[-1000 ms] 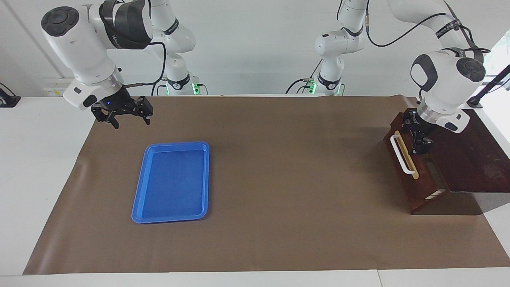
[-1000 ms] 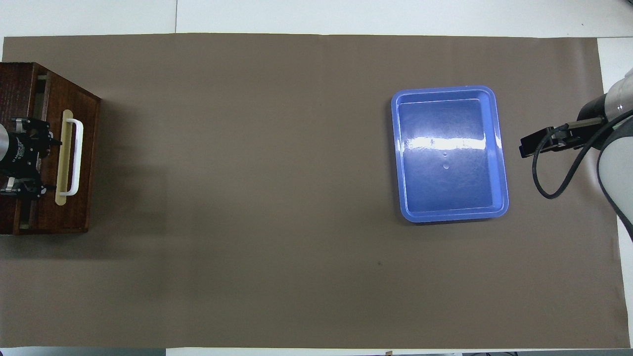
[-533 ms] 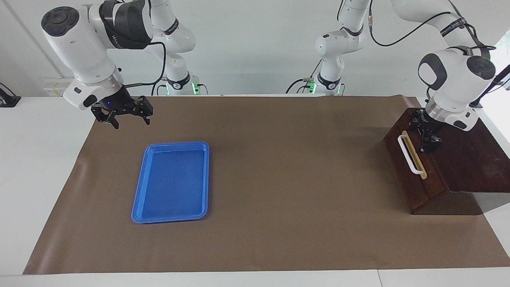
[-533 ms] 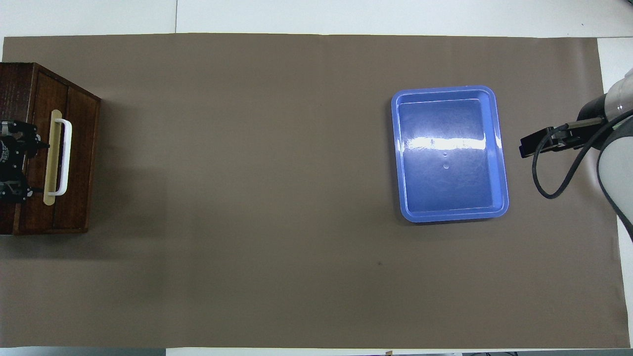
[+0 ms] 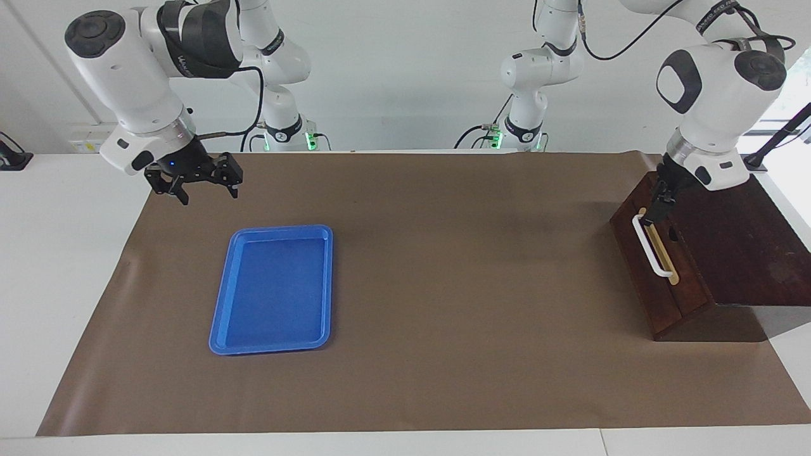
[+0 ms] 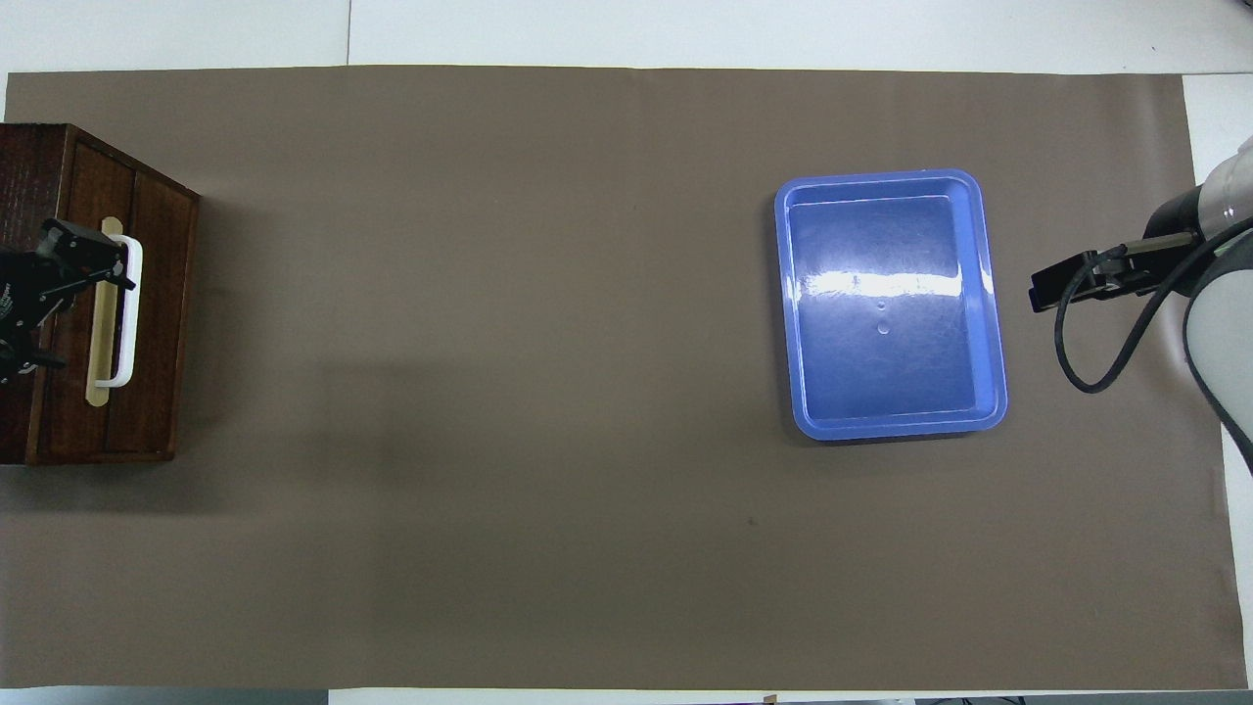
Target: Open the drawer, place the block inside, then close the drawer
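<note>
Drawer (image 5: 641, 273): shut, right edge of the facing view.
Block: not seen in either view.
Left gripper (image 5: 656, 209): fingers spread, empty, at the top end of the handle (image 5: 652, 250).
Right gripper (image 5: 193, 180): fingers spread, empty, waiting upper left above the tray (image 5: 218, 316).
Risk: a left finger catching the handle would drag the drawer open.
Writing: arm lettering unreadable.

White table (image 5: 57, 266), brown mat (image 5: 443, 285), blue tray (image 5: 274, 289), wooden box (image 5: 728, 253)
</note>
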### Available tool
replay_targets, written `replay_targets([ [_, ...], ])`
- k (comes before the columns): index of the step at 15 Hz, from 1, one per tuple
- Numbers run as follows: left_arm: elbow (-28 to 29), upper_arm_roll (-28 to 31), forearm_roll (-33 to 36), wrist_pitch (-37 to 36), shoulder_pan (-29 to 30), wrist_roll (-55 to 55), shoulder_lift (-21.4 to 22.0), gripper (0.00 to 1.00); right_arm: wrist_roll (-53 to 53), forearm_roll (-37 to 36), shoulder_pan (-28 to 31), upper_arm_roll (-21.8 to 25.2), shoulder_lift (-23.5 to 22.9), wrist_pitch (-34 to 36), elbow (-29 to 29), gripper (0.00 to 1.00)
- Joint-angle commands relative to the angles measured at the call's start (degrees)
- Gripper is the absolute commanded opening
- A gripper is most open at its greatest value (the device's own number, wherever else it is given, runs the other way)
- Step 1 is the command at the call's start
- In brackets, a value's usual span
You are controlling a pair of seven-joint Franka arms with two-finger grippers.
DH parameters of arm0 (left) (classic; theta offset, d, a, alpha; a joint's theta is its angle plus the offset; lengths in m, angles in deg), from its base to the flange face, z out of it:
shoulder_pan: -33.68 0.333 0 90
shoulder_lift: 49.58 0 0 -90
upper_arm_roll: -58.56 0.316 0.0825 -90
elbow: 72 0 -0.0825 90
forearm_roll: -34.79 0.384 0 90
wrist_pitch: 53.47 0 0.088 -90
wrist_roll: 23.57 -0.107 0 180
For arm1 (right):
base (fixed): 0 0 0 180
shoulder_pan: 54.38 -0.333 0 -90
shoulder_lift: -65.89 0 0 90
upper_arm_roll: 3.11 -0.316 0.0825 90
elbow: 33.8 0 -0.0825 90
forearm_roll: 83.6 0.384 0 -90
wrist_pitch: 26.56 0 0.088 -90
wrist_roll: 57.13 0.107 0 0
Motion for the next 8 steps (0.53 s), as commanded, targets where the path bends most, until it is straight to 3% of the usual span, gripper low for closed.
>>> replay_targets([
  [1, -1.8, 0.6, -3.2, -4.4, -3.1, -9.5, 2.0, 1.0, -1.7, -1.1, 0.6, -0.4, 1.3, -0.9, 1.6, 1.0],
  [6, -8.3, 0.7, -3.9, -12.4, -4.6, -30.6, 0.0, 1.0, -1.7, -1.1, 0.6, -0.4, 1.3, -0.9, 1.7, 1.0],
  [8, -10.0, 0.7, -4.7, -13.7, -4.6, -34.0, -0.9, 1.0, -1.7, -1.1, 0.7, -0.4, 1.3, -0.9, 1.7, 1.0],
])
